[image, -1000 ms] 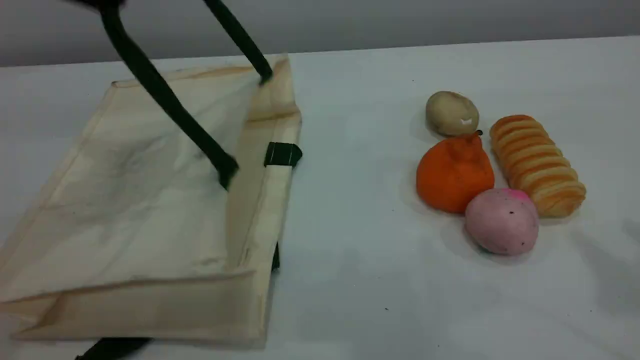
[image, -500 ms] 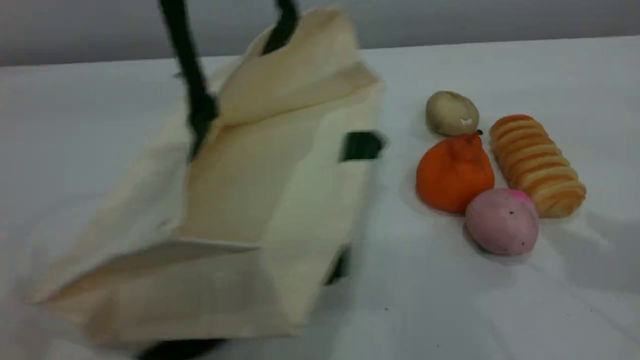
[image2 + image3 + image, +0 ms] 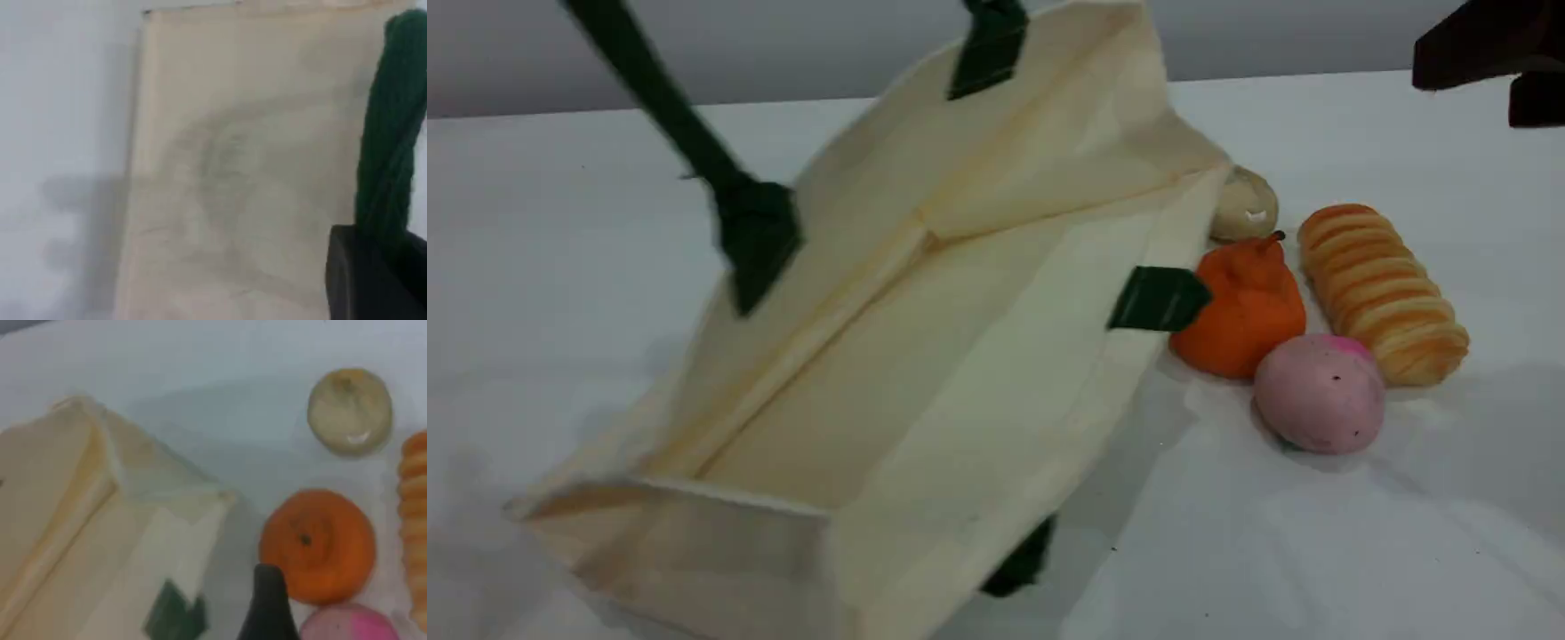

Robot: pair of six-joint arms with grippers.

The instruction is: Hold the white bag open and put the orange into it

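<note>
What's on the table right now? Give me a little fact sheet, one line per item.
bag: cream, mouth gaping open, lifted by a green handle
orange: on the table, just right of the bag's rim
pink ball: in front of the orange
bread loaf: right of the orange
left claw: shut on handle
right claw: open, up and to the right of the orange, holding nothing

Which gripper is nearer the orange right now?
Right. The right gripper hangs up and to the right of the orange, jaws open. The left gripper is across the white bag, shut on its green handle.
</note>
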